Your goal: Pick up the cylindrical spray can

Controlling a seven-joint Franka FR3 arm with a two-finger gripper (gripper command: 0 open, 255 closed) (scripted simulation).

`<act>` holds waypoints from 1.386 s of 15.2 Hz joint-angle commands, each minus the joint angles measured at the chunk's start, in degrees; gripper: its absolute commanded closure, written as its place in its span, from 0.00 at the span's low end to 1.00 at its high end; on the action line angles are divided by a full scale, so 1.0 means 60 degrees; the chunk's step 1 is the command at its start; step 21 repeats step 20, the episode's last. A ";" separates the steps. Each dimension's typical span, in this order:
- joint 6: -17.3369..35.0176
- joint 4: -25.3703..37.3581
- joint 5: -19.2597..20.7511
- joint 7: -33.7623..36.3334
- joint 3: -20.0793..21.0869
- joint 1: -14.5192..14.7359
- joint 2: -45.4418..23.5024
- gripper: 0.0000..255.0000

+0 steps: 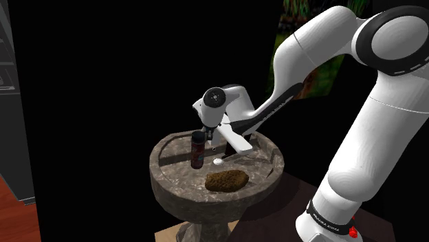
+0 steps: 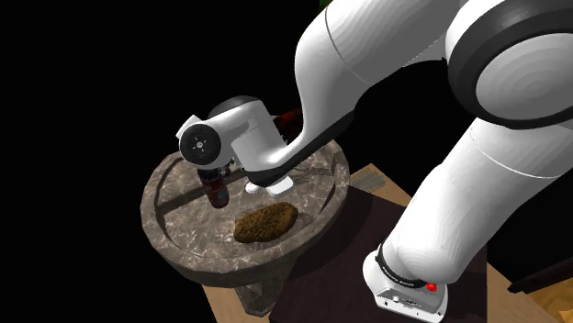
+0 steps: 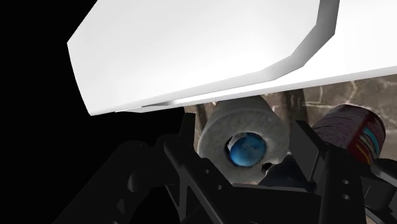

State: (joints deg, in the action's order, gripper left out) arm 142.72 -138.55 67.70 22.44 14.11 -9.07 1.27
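Nearest, the white arm (image 1: 375, 130) rises from its base on a dark brown top (image 1: 289, 206). A tan wooden board (image 2: 230, 310) shows under the foot of the basin. Just beyond stands a round basin (image 1: 172, 180) of mottled grey-brown stone on a pedestal, with a raised rim all round.

A brown lumpy thing (image 1: 227, 181) lies in the near part of the bowl, just inside the rim. Past it a small white piece (image 1: 218, 161) lies near the middle. A white spout (image 1: 238, 142) slants over that piece from the far rim, and the arm's forearm crowds the same side. Open stone lies between the lump and the bowl's edge on the shoulder view's left.

The spray can (image 1: 197, 150), dark red with coloured bands, stands upright in the bowl. It is to the shoulder view's left of the spout and apart from the lump. The gripper (image 1: 206, 132) hangs right at the can's top.

In the wrist view the black fingers (image 3: 321, 168) stand apart. A pale round knob with a blue centre (image 3: 245, 143) sits between them, and the can sits just outside one finger, not clasped.

Beyond the basin is a black area. A green-patterned panel (image 1: 309, 65) stands far right. Far left are a grey furniture edge (image 1: 12, 103) and a reddish wood floor (image 1: 10, 206).
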 commanded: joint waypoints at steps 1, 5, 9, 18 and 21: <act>-0.0001 -0.0001 0.0006 0.0003 -0.0012 -0.0009 -0.0016 1.00; -0.0067 -0.0001 -0.0308 -0.0321 0.0000 0.0010 0.0197 1.00; -0.0209 0.0028 -0.0913 -0.0975 -0.0006 0.0052 0.0604 1.00; -0.0669 0.0237 -0.2148 -0.2350 -0.0079 0.0212 0.1405 1.00; -0.0678 0.0242 -0.2167 -0.2372 -0.0082 0.0217 0.1417 1.00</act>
